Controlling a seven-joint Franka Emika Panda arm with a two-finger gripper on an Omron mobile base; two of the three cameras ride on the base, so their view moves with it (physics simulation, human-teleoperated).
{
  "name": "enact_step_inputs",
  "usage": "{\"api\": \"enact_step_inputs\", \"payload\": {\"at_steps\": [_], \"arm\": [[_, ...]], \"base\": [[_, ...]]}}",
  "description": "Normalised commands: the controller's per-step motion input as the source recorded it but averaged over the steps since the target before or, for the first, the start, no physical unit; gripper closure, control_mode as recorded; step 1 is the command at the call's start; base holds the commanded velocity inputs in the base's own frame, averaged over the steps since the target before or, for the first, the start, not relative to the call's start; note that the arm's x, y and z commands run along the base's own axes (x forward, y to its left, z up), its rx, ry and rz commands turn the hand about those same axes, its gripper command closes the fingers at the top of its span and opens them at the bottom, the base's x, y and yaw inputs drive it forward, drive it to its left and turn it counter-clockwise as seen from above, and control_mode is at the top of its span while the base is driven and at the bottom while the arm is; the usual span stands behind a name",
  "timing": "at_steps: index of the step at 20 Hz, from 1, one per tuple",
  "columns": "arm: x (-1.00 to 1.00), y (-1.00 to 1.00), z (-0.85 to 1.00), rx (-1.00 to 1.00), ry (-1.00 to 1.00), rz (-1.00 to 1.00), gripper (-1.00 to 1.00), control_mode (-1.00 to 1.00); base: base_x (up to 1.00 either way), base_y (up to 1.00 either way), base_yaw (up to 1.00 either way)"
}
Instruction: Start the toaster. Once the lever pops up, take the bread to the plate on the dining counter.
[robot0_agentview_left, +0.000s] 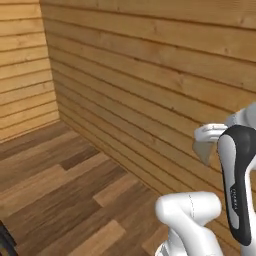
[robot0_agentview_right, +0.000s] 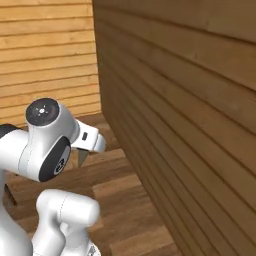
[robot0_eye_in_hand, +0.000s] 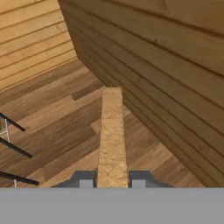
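Bread (robot0_eye_in_hand: 112, 135) edge-on between shut jaws — above wood floor (robot0_eye_in_hand: 52, 127)

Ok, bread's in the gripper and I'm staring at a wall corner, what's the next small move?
Probably turn the base away from the plank wall. The gripper is shut on the bread, edge-on between its tips, and ahead lie wooden floor and wall, no plate or counter.
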Motion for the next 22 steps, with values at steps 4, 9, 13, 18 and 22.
{"api": "enact_step_inputs", "payload": {"at_steps": [4,9,13,18,22], "arm": [[0.00,0.00,0.00,0.00,0.00,0.00,1.00,1.00],[0.00,0.00,0.00,0.00,0.00,0.00,1.00,1.00],[0.00,0.00,0.00,0.00,0.00,0.00,1.00,1.00],[0.00,0.00,0.00,0.00,0.00,0.00,1.00,1.00],[0.00,0.00,0.00,0.00,0.00,0.00,1.00,1.00]], "base": [[0.77,-0.16,0.80],[0.73,-0.25,0.77],[0.65,-0.37,0.74],[0.63,-0.45,0.70],[0.60,-0.60,0.64]]}}
